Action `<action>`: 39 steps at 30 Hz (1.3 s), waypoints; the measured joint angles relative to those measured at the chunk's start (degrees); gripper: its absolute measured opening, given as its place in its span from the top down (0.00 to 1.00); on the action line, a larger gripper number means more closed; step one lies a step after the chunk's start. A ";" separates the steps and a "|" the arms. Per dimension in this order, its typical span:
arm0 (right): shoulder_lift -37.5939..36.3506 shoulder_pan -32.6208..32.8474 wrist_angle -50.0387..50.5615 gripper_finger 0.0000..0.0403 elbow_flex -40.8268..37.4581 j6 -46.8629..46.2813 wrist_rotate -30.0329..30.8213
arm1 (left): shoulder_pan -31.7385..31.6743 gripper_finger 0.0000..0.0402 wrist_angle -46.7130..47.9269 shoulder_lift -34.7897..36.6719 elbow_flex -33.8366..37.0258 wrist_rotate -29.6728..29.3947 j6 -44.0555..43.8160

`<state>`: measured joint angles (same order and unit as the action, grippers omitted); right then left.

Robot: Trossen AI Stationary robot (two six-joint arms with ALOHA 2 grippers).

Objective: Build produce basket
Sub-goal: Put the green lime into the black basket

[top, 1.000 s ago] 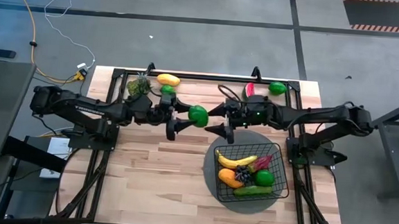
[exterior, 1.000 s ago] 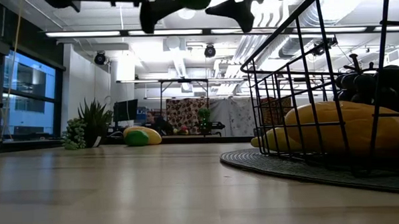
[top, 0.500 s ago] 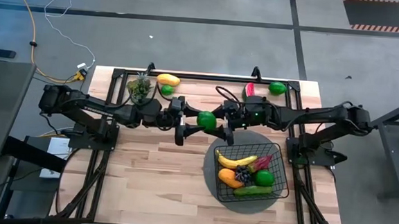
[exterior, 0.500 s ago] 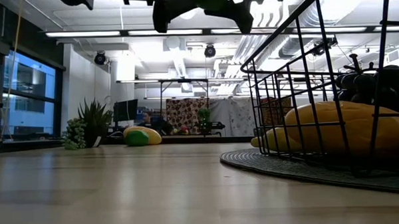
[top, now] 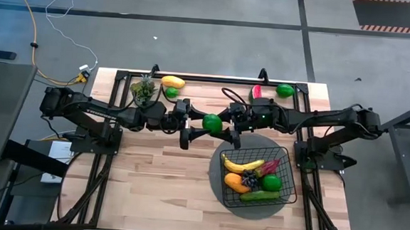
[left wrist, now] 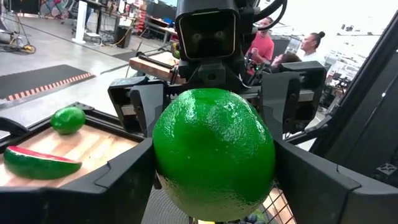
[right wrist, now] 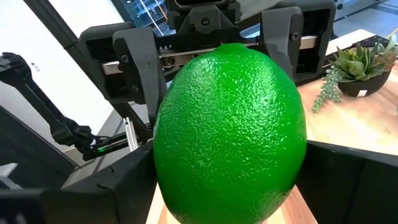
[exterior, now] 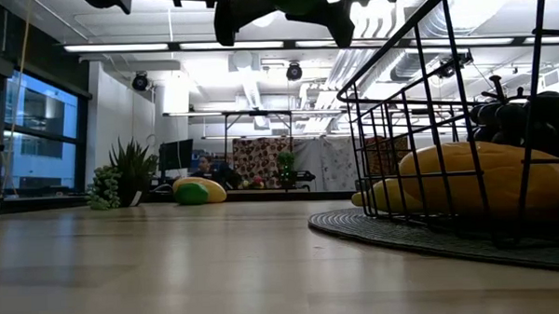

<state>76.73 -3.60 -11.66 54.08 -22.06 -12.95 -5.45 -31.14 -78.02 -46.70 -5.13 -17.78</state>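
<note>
High view is showing the black wire-mesh basket [top: 258, 177] already holding several toy fruits. Left gripper [top: 195, 126] and right gripper [top: 227, 125] are both clamping one round green lime [top: 212, 122] in mid-air; more produce is waiting along the table's far edge.

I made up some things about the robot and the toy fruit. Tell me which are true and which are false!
1. A green lime is between the left gripper and the right gripper, up in the air. True.
2. The black basket has nothing in it. False: it holds a banana, grapes and more.
3. The watermelon slice lies in the basket. False: it lies on the table's far edge.
4. The basket stands on a round grey mat. True.
5. A little plant sits on the table. True.
</note>
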 joint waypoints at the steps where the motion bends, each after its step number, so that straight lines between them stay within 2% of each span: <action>1: 0.00 0.00 0.00 0.27 0.00 0.00 0.00 | 0.00 0.27 0.00 0.00 0.00 0.12 0.00; 9: 0.00 0.00 0.07 0.28 0.00 -0.20 -0.03 | -0.22 0.26 0.13 0.00 0.00 1.22 -1.03; 21: 0.04 0.02 -0.02 0.29 0.00 0.52 -0.18 | -1.05 0.10 2.20 0.06 -0.07 3.88 -3.44; 26: 0.04 -0.01 0.04 0.29 0.00 1.36 -0.15 | -2.41 0.06 3.41 0.72 -0.07 8.45 -4.11; 29: -0.86 -0.55 1.08 0.29 -0.02 3.92 -0.15 | -3.86 0.06 6.27 3.61 -0.14 10.92 -4.13; 32: -2.73 -1.67 2.90 0.29 -0.02 5.41 -0.07 | -5.77 0.06 14.30 7.86 -0.05 10.89 -4.11; 36: -6.24 -3.16 7.76 0.29 -0.04 6.69 -0.02 | -8.36 0.06 24.22 15.58 -0.07 9.34 -3.42; 39: -9.68 -4.05 14.01 0.29 -0.04 8.94 -0.02 | -9.45 0.06 29.42 21.35 -0.07 5.73 -3.19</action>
<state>67.05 -7.64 2.35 54.04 -13.12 -12.97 -14.91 -1.72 -56.67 -46.76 0.60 -20.97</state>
